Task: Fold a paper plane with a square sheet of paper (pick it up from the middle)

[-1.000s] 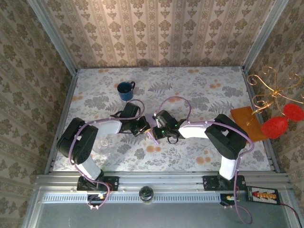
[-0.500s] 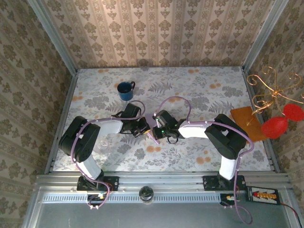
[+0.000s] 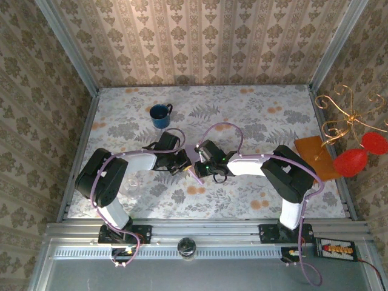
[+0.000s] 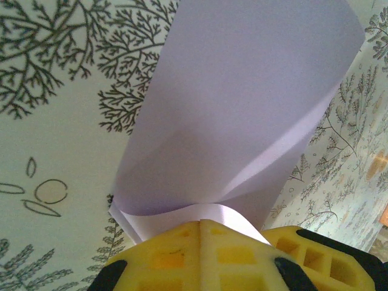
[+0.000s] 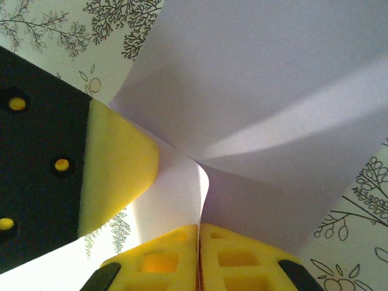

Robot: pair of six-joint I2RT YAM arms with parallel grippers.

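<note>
The square sheet of paper [image 4: 242,109] is pale lilac and folded into curved layers with a soft crease. It lies on the flowered table [image 3: 254,121], near the middle. My left gripper [image 4: 202,223] is shut, empty, against its folded flap, yellow pads pressed together. My right gripper [image 5: 199,227] is shut on an edge of the paper [image 5: 273,91], and a yellow fingertip of the left gripper [image 5: 118,170] touches the sheet close by. From above, both grippers [image 3: 185,162] [image 3: 201,165] meet tip to tip, with a sliver of paper [image 3: 196,174] below them. I cannot make out a paper plane shape.
A blue mug [image 3: 160,115] stands behind the left arm. At the right edge lies an orange-brown flat rectangle [image 3: 315,156], beside a gold wire stand with red balls [image 3: 354,159]. Patterned walls enclose the table on three sides.
Both grippers stay shut at the paper in the same spot. The left arm's elbow has shifted slightly to the right.
</note>
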